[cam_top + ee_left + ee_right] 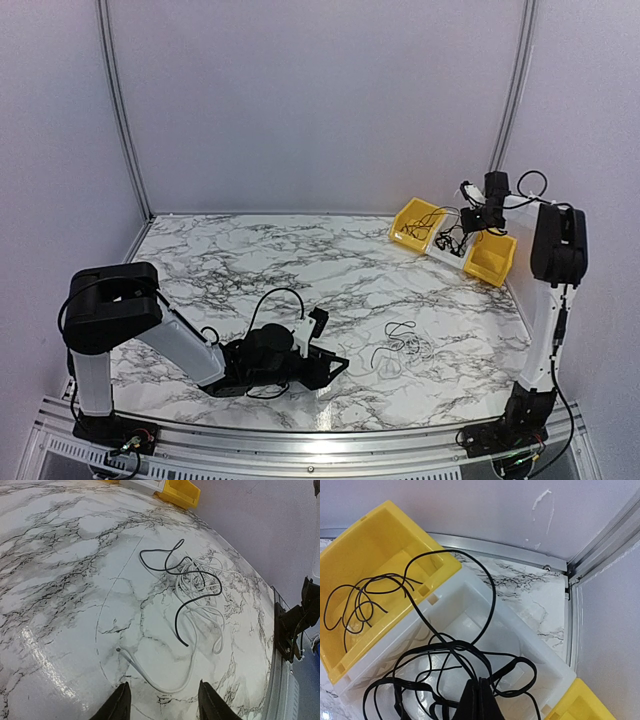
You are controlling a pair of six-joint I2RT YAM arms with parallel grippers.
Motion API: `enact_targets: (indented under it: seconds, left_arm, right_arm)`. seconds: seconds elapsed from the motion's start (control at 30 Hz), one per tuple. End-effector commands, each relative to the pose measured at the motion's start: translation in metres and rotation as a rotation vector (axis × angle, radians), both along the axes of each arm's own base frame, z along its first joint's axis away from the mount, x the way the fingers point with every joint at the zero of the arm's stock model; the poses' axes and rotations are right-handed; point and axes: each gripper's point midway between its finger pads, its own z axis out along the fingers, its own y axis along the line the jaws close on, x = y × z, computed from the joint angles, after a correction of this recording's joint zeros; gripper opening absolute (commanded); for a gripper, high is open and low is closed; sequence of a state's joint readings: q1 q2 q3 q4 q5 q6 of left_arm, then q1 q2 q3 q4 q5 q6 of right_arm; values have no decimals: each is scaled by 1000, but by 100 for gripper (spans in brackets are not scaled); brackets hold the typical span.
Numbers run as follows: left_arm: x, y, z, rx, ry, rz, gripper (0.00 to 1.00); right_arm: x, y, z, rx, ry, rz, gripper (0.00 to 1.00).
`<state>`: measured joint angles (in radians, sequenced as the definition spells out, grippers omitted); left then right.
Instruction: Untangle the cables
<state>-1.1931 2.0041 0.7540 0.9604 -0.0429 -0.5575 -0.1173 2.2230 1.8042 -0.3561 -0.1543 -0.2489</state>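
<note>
table [250,260] white marble, black veins | yellow bin [375,530] | white bin [535,650] | black cables [176,625] | white cable [193,655]

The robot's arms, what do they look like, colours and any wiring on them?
The left arm and right arm both pair white link tubes with bulky black joint housings. Thin black arm cables loop outside near each wrist. The left gripper and right gripper have black fingers tapering to narrow tips.
</note>
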Motion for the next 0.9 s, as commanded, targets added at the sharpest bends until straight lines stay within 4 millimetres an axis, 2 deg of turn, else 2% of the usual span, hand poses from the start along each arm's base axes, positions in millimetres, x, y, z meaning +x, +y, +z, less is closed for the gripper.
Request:
enact_targets:
  seconds: [0.0,0.03,0.17,0.2,0.23,0.3,0.37,0.4,0.47,0.6,0.73,0.87]
  left_arm:
    - [-1,-2,-3,8,-5,-4,48]
    - [-1,-2,-2,6,-7,-5,48]
    - [-2,-3,-3,10,-11,-13,48]
    - [-2,-3,-3,10,-10,-15,48]
    - [-2,-3,-3,10,-10,-16,48]
    - [-2,-4,-3,11,-9,-16,48]
    - [-1,-4,-4,11,-6,-14,48]
    - [-2,-5,-4,11,-4,-16,48]
    - [-2,-6,-5,11,0,-20,48]
    - [-2,-7,-6,10,4,-21,48]
    - [-2,-7,-6,11,7,-21,48]
    - [-2,-4,-7,13,10,-13,48]
  right_arm:
    - [-9,4,58,56,-88,9,0]
    - [-13,4,74,65,-122,6,0]
    - [-34,4,173,93,-328,-12,0]
    - [-48,5,209,99,-403,-12,0]
    - [-59,5,236,104,-465,-22,0]
    - [-85,2,281,91,-567,-55,0]
    - [-109,-1,312,47,-625,-78,0]
    - [-118,-3,319,25,-630,-84,0]
    - [-132,-7,319,-19,-611,-94,0]
    - [-147,-25,303,-104,-567,-120,0]
    - [-141,-37,273,-150,-516,-133,0]
    - [-120,-37,244,-124,-465,-115,0]
